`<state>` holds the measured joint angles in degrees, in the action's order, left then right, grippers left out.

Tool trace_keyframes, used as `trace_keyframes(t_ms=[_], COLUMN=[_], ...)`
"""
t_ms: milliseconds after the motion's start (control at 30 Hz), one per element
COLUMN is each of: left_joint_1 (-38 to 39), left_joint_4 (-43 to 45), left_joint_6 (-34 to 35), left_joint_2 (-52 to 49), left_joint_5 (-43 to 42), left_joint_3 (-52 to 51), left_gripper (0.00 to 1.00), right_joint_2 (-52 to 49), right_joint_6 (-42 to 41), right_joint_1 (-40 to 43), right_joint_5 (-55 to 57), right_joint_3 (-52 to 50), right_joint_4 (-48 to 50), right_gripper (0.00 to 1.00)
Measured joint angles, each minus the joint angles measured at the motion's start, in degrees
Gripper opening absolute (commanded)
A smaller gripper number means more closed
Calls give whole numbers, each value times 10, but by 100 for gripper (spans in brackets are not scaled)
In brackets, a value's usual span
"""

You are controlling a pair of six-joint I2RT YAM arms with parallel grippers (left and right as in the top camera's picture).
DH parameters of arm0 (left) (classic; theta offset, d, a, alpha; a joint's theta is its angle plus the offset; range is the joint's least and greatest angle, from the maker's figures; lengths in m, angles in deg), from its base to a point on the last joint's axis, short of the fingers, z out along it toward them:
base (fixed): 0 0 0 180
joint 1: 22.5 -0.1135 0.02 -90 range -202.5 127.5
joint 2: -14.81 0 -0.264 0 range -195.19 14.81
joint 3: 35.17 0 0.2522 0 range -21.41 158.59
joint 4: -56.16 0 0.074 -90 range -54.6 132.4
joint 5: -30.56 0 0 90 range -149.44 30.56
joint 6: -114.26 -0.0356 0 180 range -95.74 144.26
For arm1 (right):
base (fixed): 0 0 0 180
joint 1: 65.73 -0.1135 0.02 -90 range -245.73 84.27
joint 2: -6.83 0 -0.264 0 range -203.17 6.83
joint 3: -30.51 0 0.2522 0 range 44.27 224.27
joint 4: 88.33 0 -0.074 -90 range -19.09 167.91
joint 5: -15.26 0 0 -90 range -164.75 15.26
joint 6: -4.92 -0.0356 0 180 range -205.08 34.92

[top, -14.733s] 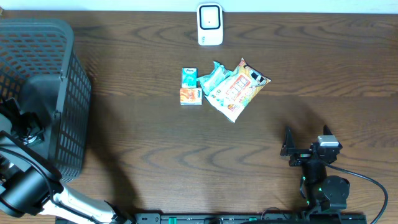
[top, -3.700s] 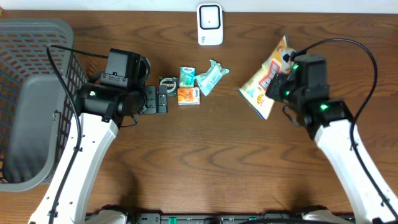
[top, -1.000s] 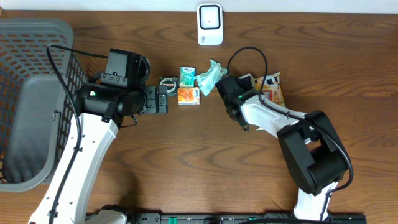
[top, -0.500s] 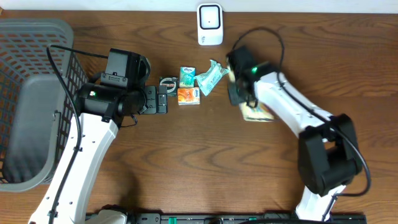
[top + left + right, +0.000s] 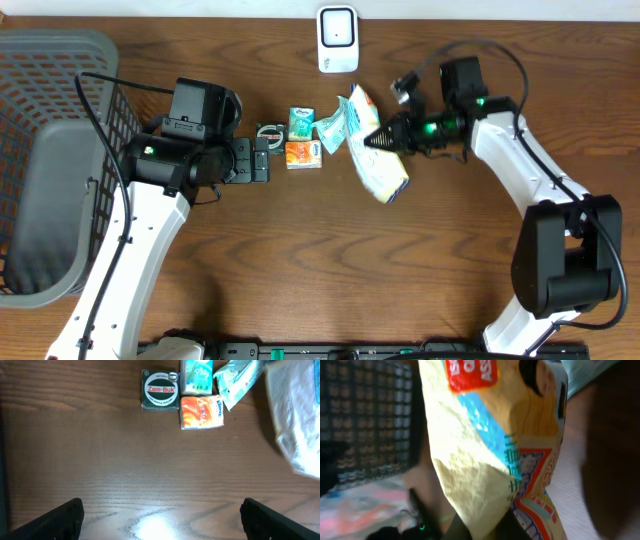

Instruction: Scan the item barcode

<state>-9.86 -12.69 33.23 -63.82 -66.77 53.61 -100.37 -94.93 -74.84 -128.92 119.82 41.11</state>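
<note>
Swinging the snack bag round, the right arm now reaches in from the right instead of hunching over it as it did half a second ago. The right gripper is clamped tight on the bag's edge, and the bag hangs clear of the table with its pale back turned up to the overhead camera. A second ago it sat further right, printed side up, so I read this as a flip meant to show the barcode. The bag sits below the scanner and a little to its right, near it but not yet facing it, and beside the teal wrapper. I cannot make out a barcode in any view. My left gripper hasn't moved: jaws fully spread, holding nothing, hovering short of the Zam-Buk tin.
</note>
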Motion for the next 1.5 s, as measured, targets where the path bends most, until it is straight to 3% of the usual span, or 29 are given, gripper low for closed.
trace_keyframes(t_ms=[200, 333, 433, 533, 733, 900, 1267, 1333, 1367, 1433, 1500], left_joint_1=[0, 0, 0, 0, 0, 0, 0, 0, 0, 0, 0], left_joint_4=[0, 0, 0, 0, 0, 0, 0, 0, 0, 0, 0], left_joint_6=[0, 0, 0, 0, 0, 0, 0, 0, 0, 0, 0], left_joint_2=[0, 0, 0, 0, 0, 0, 0, 0, 0, 0, 0], left_joint_5=[0, 0, 0, 0, 0, 0, 0, 0, 0, 0, 0], left_joint_3=[0, 0, 0, 0, 0, 0, 0, 0, 0, 0, 0], left_gripper=[98, 98, 98, 98, 98, 98, 98, 98, 98, 98, 98], right_joint_2=[-5, -5, -6, -6, -5, -6, -65, -70, -73, -81, -91], right_joint_6=[-32, -55, -56, -47, -16, 2, 15, 22, 28, 31, 31], right_joint_1=[31, 66, 90, 104, 111, 108, 65, 56, 50, 41, 33], right_joint_5=[-36, 37, 85, 126, 187, 245, 255, 240, 237, 228, 219], right_joint_3=[-108, -117, -110, -84, -30, -30, -41, -40, -40, -40, -39], right_joint_4=[92, 82, 62, 31, -3, -4, 36, 43, 46, 49, 49], right_gripper=[4, 27, 53, 64, 77, 80, 78, 65, 47, 22, 6])
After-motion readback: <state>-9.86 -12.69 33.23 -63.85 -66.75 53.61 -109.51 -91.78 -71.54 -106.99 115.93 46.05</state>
